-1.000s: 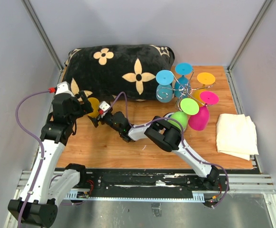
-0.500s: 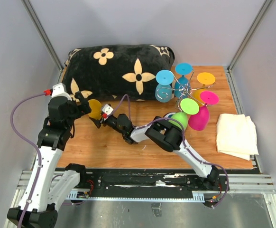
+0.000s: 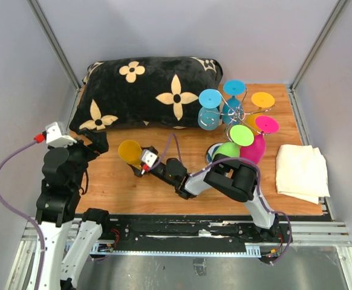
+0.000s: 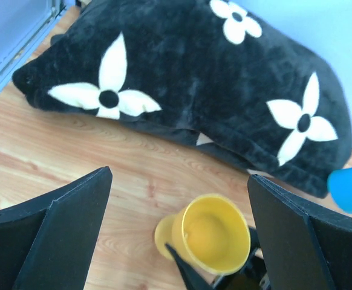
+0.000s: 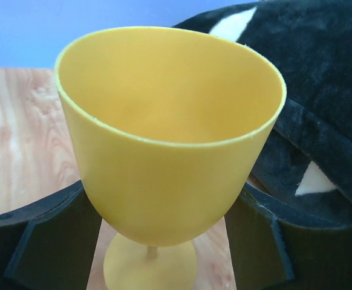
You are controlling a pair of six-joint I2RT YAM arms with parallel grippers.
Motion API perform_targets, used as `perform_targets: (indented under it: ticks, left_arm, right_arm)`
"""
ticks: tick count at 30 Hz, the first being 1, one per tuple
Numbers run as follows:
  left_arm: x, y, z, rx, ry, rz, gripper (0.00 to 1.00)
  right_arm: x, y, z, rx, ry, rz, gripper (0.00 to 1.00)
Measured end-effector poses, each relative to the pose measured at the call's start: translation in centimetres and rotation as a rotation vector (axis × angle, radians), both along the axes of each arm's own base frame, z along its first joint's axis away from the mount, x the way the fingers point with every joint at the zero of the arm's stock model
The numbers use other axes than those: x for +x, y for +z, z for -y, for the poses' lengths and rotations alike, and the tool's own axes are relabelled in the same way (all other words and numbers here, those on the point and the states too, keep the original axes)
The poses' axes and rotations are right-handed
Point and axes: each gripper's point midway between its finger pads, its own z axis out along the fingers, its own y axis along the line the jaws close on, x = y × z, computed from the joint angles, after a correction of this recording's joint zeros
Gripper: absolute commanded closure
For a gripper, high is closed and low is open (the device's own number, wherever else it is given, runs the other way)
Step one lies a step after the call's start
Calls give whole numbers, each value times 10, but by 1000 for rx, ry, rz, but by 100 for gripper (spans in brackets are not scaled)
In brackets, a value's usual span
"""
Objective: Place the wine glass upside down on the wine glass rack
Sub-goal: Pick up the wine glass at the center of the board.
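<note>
A yellow wine glass (image 3: 129, 151) is upright over the wooden table, left of centre. My right gripper (image 3: 136, 161) is shut on its bowl; in the right wrist view (image 5: 164, 205) a black finger presses each side of the yellow bowl (image 5: 164, 139). My left gripper (image 3: 96, 141) is open and empty, left of the glass; in the left wrist view (image 4: 179, 176) the glass (image 4: 215, 232) sits below and between its spread fingers, apart from them. The chrome wine glass rack (image 3: 235, 113) stands at the back right with several coloured glasses hanging upside down on it.
A black pillow with cream flowers (image 3: 146, 90) lies along the back of the table, close behind the glass. A folded white cloth (image 3: 302, 172) lies at the right edge. Grey walls close in the left, right and back.
My left gripper has risen and moved slightly left, away from the yellow glass. My right gripper now holds the glass and has carried it slightly right and nearer.
</note>
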Motion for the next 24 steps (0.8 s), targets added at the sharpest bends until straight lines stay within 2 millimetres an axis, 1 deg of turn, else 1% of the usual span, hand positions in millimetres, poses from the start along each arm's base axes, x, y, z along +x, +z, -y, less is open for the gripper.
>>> perform_targets:
  ticks: [2,6,9,10,11,13,15,17,19,20,24]
  left_arm:
    - [-8,10,1,-20,-8,45,0]
    - [-11,12,9,-32,-53,56,0]
    - [-9,1,22,-34,-128,31,0]
    - [-9,-3,25,-32,-146,22,0]
    - [-9,-9,29,-28,-170,8,0]
    - [-9,-20,35,-19,-207,-18,0]
    - [-9,-29,41,-12,-242,-39,0]
    - [-10,-32,45,-8,-271,-45,0]
    - [-11,-31,50,-5,-303,-39,0]
    - [-11,-29,53,-4,-317,-33,0]
    - [-14,-24,65,-11,-389,-13,0]
  right_arm:
    - [-20,1,9,-17,3,27,41]
    - [-66,-13,25,-96,23,68,40]
    - [-101,-19,34,-141,50,93,40]
    - [-108,-19,37,-147,55,97,40]
    - [-121,-18,39,-152,69,103,40]
    - [-141,-16,44,-154,85,112,40]
    - [-162,-19,51,-167,96,119,39]
    - [-179,-25,59,-189,99,122,39]
    - [-196,-33,68,-218,100,127,39]
    - [-202,-33,72,-219,96,130,39]
    - [-214,-30,93,-225,65,124,39]
